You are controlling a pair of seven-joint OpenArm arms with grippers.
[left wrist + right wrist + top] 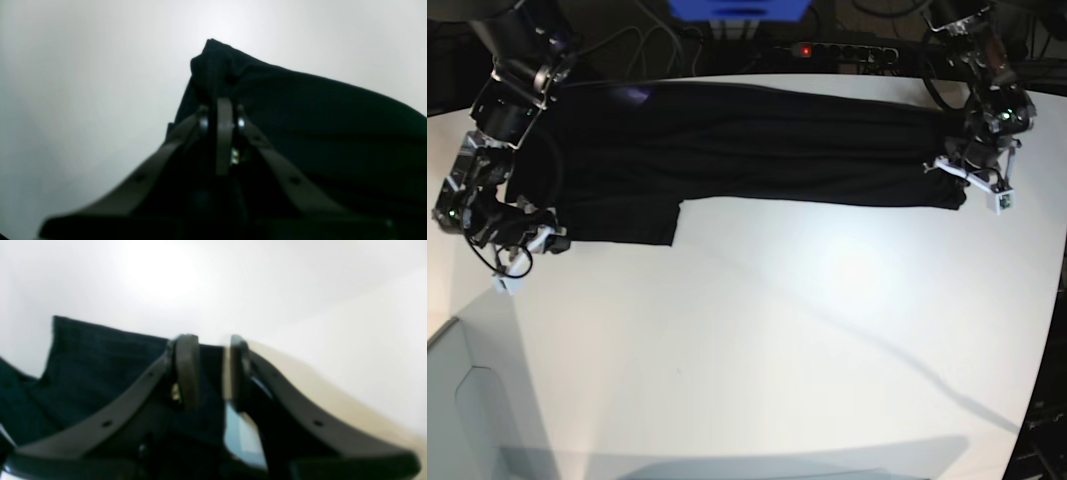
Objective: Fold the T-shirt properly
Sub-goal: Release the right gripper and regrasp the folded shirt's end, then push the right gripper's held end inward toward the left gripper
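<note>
The black T-shirt (747, 150) lies stretched in a long band across the far part of the white table (777, 330). My left gripper (947, 170) is at its right end. In the left wrist view this gripper (222, 115) is shut on a bunched corner of the T-shirt (300, 110). My right gripper (552, 238) is at the shirt's lower left corner. In the right wrist view this gripper (211, 370) has black T-shirt cloth (93, 373) between its fingers (186, 370), not pinched. The orange neck label is hidden.
A power strip with a red light (827, 48), cables and a blue object (737, 8) sit behind the table's far edge. A pale box (467, 400) stands at the lower left. The table's curved right edge (1052, 330) is close to my left arm.
</note>
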